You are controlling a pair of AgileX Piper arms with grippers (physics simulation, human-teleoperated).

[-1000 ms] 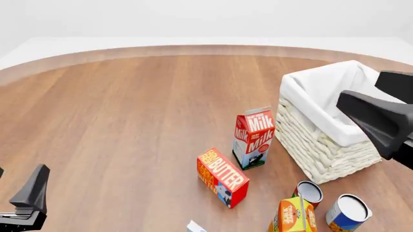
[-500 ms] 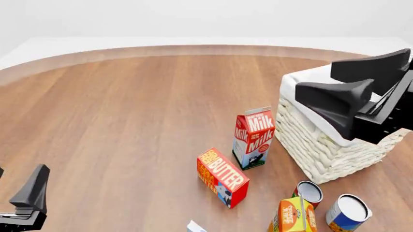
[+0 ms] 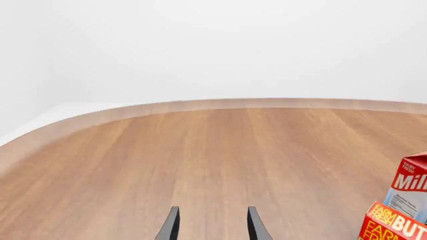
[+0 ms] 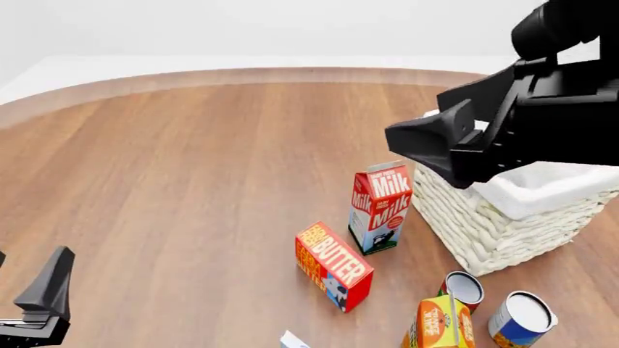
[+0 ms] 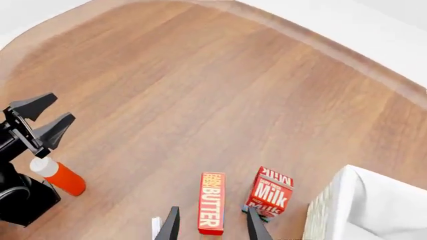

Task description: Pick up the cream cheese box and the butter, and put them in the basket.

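Note:
The butter [image 4: 334,264], a red box with white lettering, lies on the wooden table in front of the milk carton; it also shows in the right wrist view [image 5: 211,202] and at the edge of the left wrist view [image 3: 393,226]. Only a white corner of the cream cheese box [image 4: 293,339] shows at the bottom edge of the front view. The white wicker basket [image 4: 493,225] stands at the right. My right gripper [image 4: 425,123] hangs open and empty high above the basket's near-left corner. My left gripper [image 3: 212,227] rests open and empty low at the near left, far from both boxes.
A red-and-white milk carton [image 4: 380,208] stands upright between the butter and the basket. An orange juice carton [image 4: 440,322] and two cans [image 4: 464,288] [image 4: 522,317] sit near the basket's front. A red bottle [image 5: 60,176] lies beside the left arm.
My right gripper has swung up and leftward, from beside the basket's right side to above its near-left corner. The left arm and all the objects have stayed still.

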